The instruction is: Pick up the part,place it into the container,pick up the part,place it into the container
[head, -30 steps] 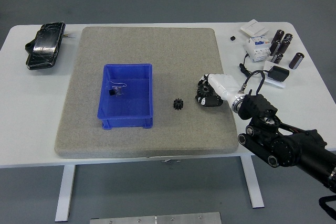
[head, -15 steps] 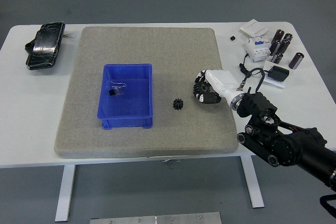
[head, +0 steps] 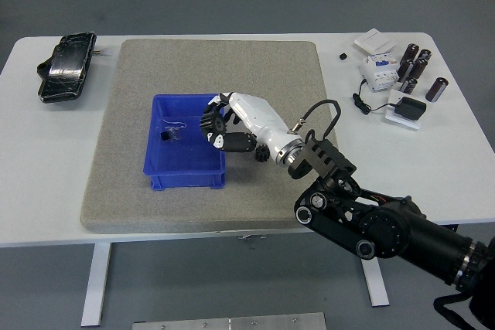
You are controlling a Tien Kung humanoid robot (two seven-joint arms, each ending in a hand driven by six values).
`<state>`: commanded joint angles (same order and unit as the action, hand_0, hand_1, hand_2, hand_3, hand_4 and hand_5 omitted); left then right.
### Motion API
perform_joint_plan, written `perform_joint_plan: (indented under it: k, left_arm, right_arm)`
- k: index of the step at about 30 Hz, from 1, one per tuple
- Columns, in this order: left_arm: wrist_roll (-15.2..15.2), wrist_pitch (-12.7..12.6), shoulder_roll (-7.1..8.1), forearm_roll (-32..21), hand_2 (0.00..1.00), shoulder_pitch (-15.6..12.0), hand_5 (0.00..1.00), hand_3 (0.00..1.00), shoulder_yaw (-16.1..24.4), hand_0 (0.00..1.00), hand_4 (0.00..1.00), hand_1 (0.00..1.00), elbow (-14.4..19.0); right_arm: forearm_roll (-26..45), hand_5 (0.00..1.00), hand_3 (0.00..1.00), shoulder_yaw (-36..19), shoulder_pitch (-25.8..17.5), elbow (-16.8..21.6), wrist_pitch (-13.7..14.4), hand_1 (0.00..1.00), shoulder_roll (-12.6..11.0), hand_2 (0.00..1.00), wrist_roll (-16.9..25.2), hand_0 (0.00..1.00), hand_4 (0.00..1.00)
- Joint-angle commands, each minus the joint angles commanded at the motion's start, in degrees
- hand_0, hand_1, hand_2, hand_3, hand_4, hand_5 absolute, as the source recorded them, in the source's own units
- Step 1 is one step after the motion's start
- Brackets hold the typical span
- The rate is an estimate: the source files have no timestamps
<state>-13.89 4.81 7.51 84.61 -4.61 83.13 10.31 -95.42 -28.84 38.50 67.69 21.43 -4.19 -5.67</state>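
Note:
A blue container (head: 186, 178) stands on the grey mat (head: 131, 191), left of centre. A small black part in clear wrap (head: 172, 134) lies inside it. My right hand (head: 220, 125), white with black joints, hangs over the container's right rim, fingers curled around a black gear that shows at the fingertips. Another black gear (head: 260, 155) lies on the mat just right of the container, partly hidden behind my wrist. My left arm is out of view.
A black wrapped object (head: 66, 66) lies at the table's far left. Dark cylinders (head: 418, 67), a white box (head: 380, 69), a white card (head: 373, 39) and a cabled black device (head: 407, 109) sit at the far right. The right forearm (head: 371, 222) crosses the mat's lower right.
My right hand has swung left from the mat's right edge, past the gear on the mat, to above the container's right rim, still curled. That gear and the container have not moved.

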Motion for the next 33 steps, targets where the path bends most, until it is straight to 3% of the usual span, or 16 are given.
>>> perform_joint_plan:
  k: [8, 9, 14, 15, 20, 21, 33]
  left_arm:
    - [0.0, -0.1, 0.15, -0.4, 0.622, 0.0, 0.554, 0.624, 0.0, 0.673, 0.688, 0.647, 0.0]
    - [-0.1, -0.1, 0.17, -0.4, 0.622, 0.0, 0.563, 0.627, 0.0, 0.673, 0.697, 0.647, 0.0]
    - [-0.2, -0.1, 0.14, -0.4, 0.622, -0.1, 0.563, 0.627, -0.1, 0.673, 0.697, 0.647, 0.0]
    - [-0.2, -0.1, 0.14, -0.4, 0.622, -0.1, 0.567, 0.628, -0.1, 0.673, 0.701, 0.647, 0.0]
    - [-0.2, 0.0, 0.18, -0.3, 0.622, 0.0, 0.567, 0.628, -0.1, 0.673, 0.701, 0.647, 0.0]
    - [-0.2, 0.0, 0.19, -0.3, 0.621, 0.1, 0.567, 0.628, -0.1, 0.673, 0.705, 0.646, 0.0]
    - [-0.2, 0.0, 0.12, -0.1, 0.620, 0.0, 0.569, 0.627, -0.1, 0.673, 0.706, 0.646, 0.0]
  right_arm:
    - [2.8, 0.002, 0.576, 5.1, 2.1, -0.9, 0.1, 0.507, 2.4, 0.495, 0.9, 0.458, 0.631]
    - [3.1, 0.002, 0.652, 5.6, 2.3, -1.2, 0.1, 0.593, 2.5, 0.605, 1.0, 0.565, 0.583]
    - [4.2, 0.002, 0.652, 6.5, 2.6, -2.3, 0.2, 0.593, 2.8, 0.605, 1.2, 0.565, 0.583]
    - [4.3, 0.276, 0.715, 6.5, 2.6, -2.5, 0.2, 0.732, 2.9, 0.768, 1.2, 0.752, 0.545]
    - [4.5, 0.276, 0.715, 6.3, 2.8, -2.9, 0.4, 0.732, 2.9, 0.768, 1.3, 0.752, 0.545]
    - [4.6, 0.277, 0.842, 6.3, 2.8, -3.0, 0.4, 0.796, 2.9, 0.836, 1.4, 0.840, 0.637]
    - [4.3, 0.294, 0.840, 3.5, 2.1, -3.9, 0.5, 0.789, 2.3, 0.821, 1.8, 0.849, 0.695]
